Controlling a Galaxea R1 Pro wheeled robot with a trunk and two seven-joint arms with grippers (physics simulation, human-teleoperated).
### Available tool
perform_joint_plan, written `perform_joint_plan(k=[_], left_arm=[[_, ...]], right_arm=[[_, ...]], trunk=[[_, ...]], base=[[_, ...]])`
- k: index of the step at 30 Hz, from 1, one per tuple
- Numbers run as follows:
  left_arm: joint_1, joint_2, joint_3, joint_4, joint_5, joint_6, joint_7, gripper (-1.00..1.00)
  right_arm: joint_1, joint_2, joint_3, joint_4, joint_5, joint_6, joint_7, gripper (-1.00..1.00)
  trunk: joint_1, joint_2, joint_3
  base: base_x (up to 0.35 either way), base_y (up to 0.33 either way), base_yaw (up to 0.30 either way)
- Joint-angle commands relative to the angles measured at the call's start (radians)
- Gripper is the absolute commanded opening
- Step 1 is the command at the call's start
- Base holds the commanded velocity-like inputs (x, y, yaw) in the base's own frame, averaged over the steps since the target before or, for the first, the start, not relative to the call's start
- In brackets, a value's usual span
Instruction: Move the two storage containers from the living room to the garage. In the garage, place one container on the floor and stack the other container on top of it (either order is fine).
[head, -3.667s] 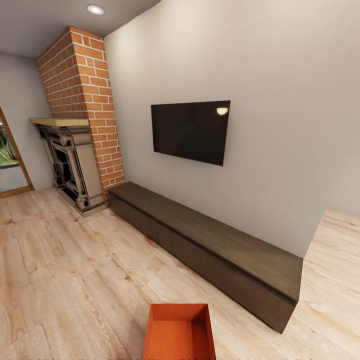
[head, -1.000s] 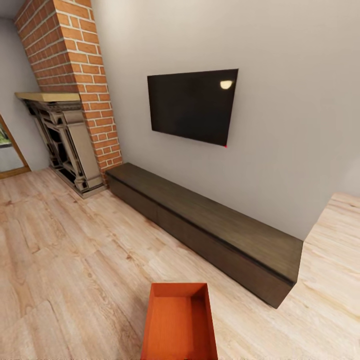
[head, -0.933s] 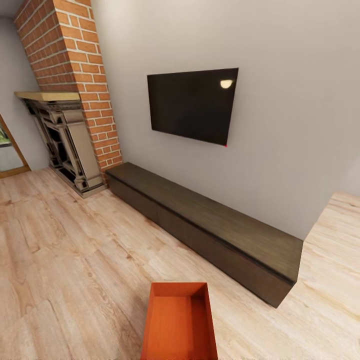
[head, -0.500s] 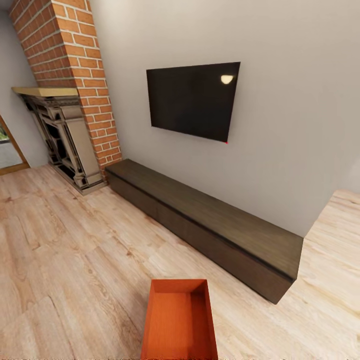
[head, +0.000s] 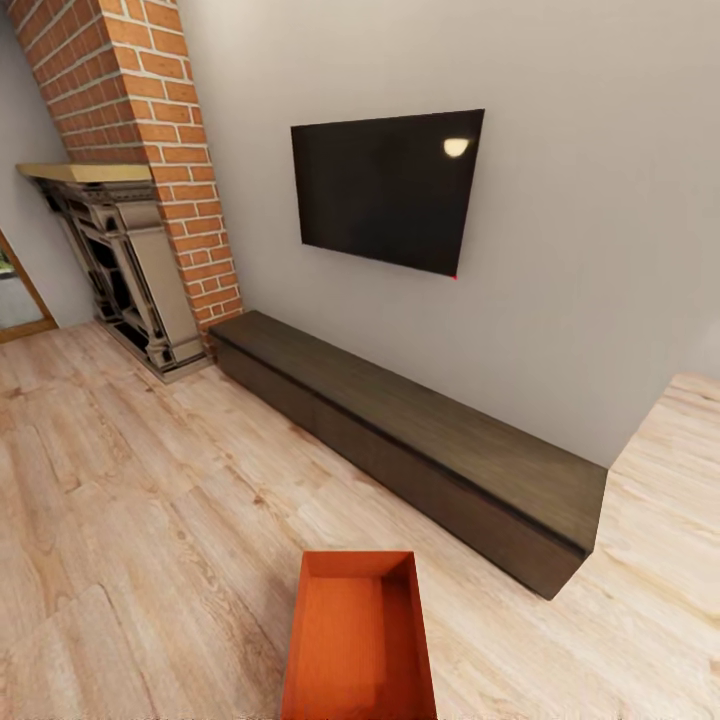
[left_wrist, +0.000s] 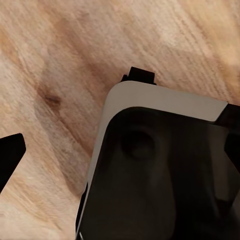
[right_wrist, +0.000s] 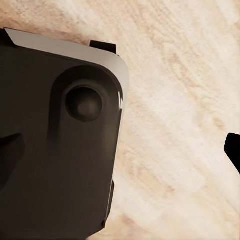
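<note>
One orange-red storage container (head: 358, 640) stands open-topped and empty on the living room's light wood plank floor (head: 150, 500), at the bottom middle of the head view, just in front of me. The second container is out of view. In the left wrist view my left gripper (left_wrist: 122, 150) hangs open over the planks, its black fingertips (left_wrist: 11, 156) at the picture's two sides. My right gripper (right_wrist: 122, 147) is open in the same way, one fingertip (right_wrist: 234, 150) showing at the edge. Nothing sits between either pair of fingers.
A long dark low cabinet (head: 420, 440) runs along the grey wall under a black TV (head: 385, 190). The brick fireplace (head: 120, 260) stands at the left, a wood-framed glass door (head: 15, 300) beyond it. My dark base (left_wrist: 160, 175) (right_wrist: 55, 135) lies below both grippers.
The whole head view has shifted as the camera moved: the wall, TV and cabinet appear nearer, and more of the container shows. Nothing in the room has moved.
</note>
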Motion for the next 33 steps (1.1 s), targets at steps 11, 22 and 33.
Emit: perform_joint_plan(k=[11, 22, 33], left_arm=[[0.000, 0.000, -0.009, 0.000, 0.007, -0.002, 0.003, 1.00], [0.000, 0.000, -0.009, 0.000, 0.007, -0.002, 0.002, 1.00], [0.000, 0.000, -0.009, 0.000, 0.008, -0.002, 0.003, 1.00]], right_arm=[[-0.001, 0.000, 0.008, 0.002, -0.007, -0.005, 0.000, 1.00], [-0.001, 0.001, 0.008, 0.003, -0.008, -0.005, 0.000, 1.00], [-0.001, 0.001, 0.008, 0.003, -0.008, -0.005, 0.000, 1.00]], trunk=[[0.000, 0.000, -0.019], [0.000, 0.000, -0.036], [0.000, 0.000, -0.054]], base=[[0.000, 0.000, 0.000], [0.000, 0.000, 0.000], [0.000, 0.000, 0.000]])
